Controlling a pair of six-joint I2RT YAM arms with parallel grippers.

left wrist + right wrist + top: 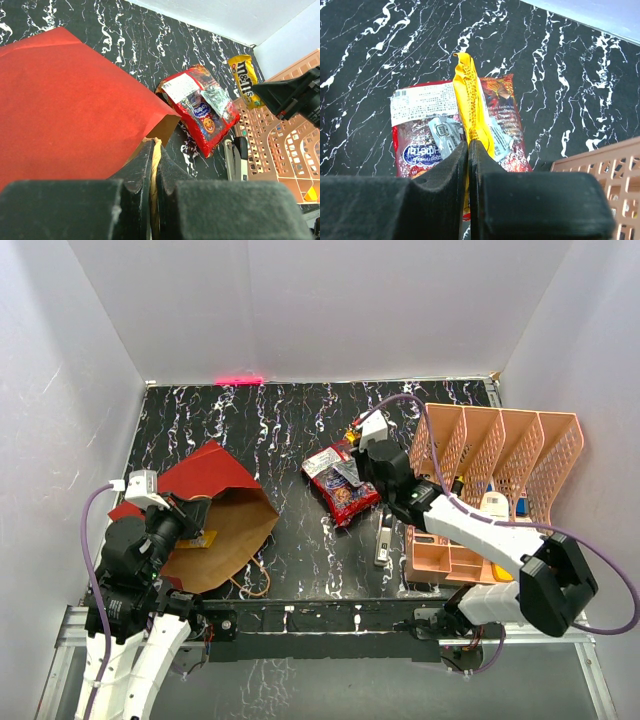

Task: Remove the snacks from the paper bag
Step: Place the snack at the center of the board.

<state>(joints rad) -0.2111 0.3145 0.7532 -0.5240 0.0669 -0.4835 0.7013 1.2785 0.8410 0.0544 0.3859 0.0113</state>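
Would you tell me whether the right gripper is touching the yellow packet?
Touching. The right wrist view shows the right gripper shut on the yellow packet, its edge pinched between both fingers.

The paper bag (215, 505), glossy red outside and brown inside, lies on its side at the near left corner of the surface. Its open mouth faces right, and its twisted paper handle is pinched in the left hand (154, 150). A second yellow packet (198, 539) shows inside it. A red packet (345, 498) lies flat near the surface's middle with a small silver packet (217, 100) on top. The yellow m&m's packet (470, 95) hangs edge-on, clamped in the right hand (468, 150).
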